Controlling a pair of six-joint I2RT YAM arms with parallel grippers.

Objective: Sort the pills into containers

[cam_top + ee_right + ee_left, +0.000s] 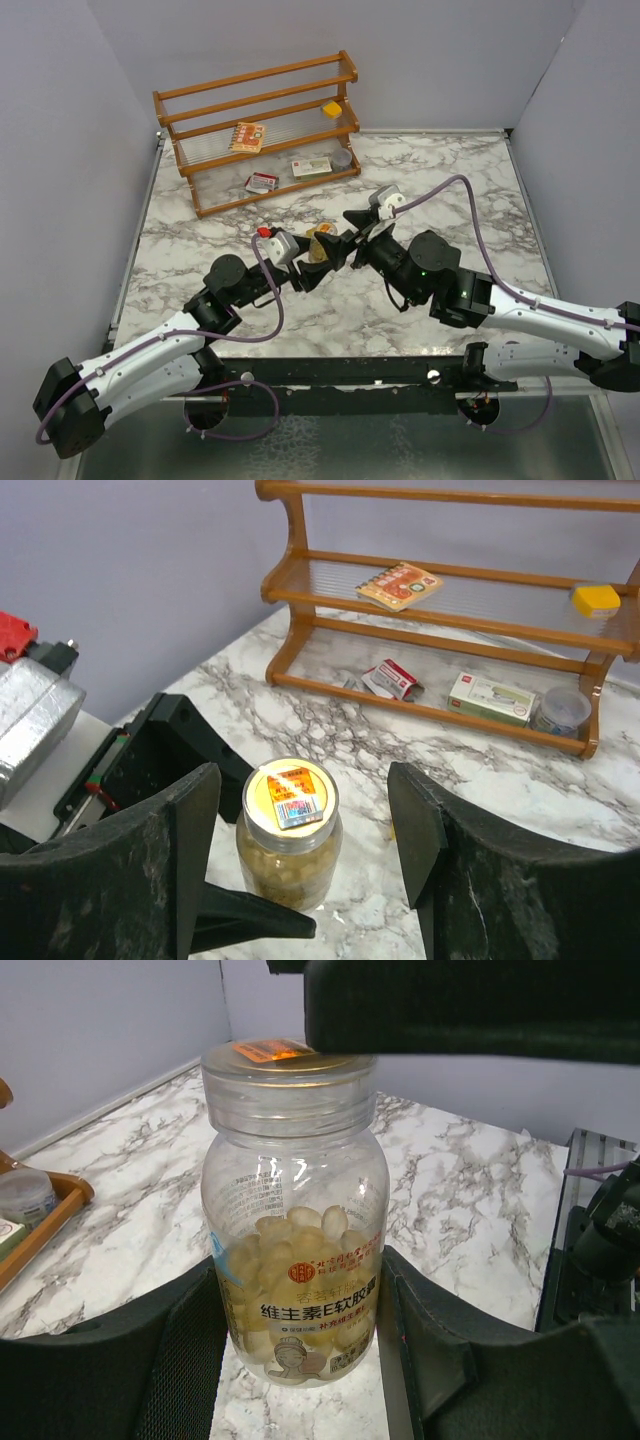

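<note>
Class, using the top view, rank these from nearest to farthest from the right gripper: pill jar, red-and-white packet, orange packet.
1. The pill jar, mid-table, right beside the right gripper.
2. The red-and-white packet, on the bottom shelf of the rack, left part.
3. The orange packet, on the middle shelf, left part.

Wooden rack (255, 80) at the marble table's (480, 200) far edge: orange packet (247, 136) on the middle shelf; red packet (262, 183), white box (311, 167) and perhaps a round tin (342, 157) below.

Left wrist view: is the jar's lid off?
No. The lid sits on top of the jar, covering its mouth.
</note>
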